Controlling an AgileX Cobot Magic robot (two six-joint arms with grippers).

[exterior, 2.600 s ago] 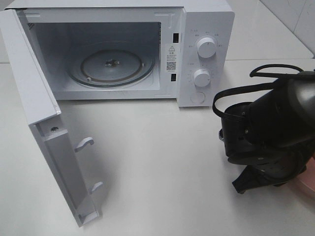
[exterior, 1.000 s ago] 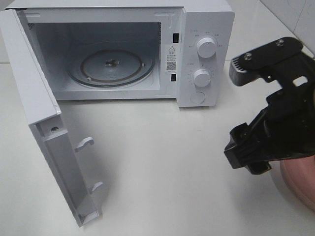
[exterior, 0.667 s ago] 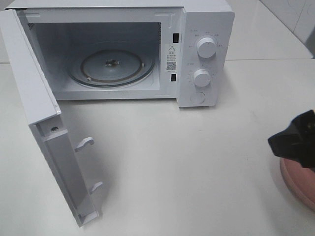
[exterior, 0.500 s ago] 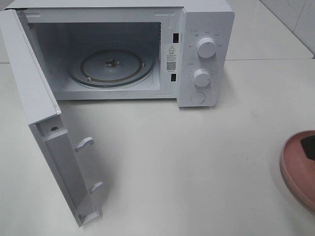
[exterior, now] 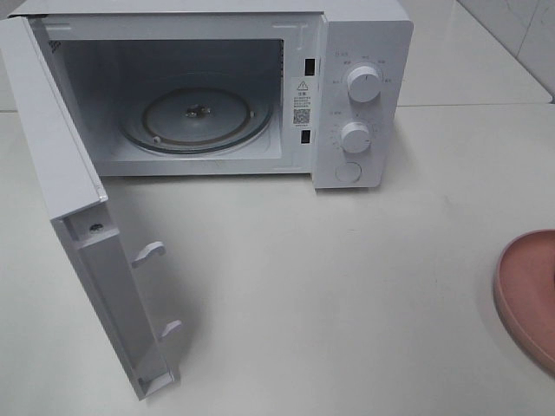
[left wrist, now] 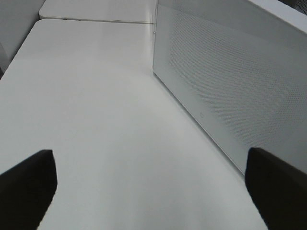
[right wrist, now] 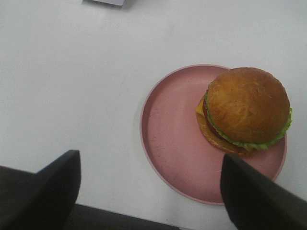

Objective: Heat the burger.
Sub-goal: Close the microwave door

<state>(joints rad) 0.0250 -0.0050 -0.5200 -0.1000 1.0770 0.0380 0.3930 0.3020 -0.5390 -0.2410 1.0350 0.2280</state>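
1. While nothing moves on it, the white table [exterior: 347,286] fills most of the high view and bears everything else.
2. On its far side stands a white microwave oven [exterior: 364,35] with its cavity exposed.
3. Its door [exterior: 61,191] is swung fully out to the left of the high view, with two latch hooks [exterior: 149,252] jutting from the inner edge; the left wrist view shows the door's perforated outer face from close by.
4. Inside the cavity lies a round glass turntable [exterior: 195,117], bare.
5. A pink round plate [right wrist: 177,143] rests on the table at the right edge of the high view, well apart from the oven.
6. The burger [right wrist: 247,110] sits on that plate, toward one side of it rather than the centre, with lettuce and cheese showing under the bun.
7. The right gripper [right wrist: 148,191] hangs above the plate with its jaws spread wide, gripping nothing.
8. The left gripper [left wrist: 153,187] hovers over bare table beside the door, jaws likewise wide and empty.
9. Two white dials [exterior: 362,84] and a round button [exterior: 348,172] line the oven's control panel.
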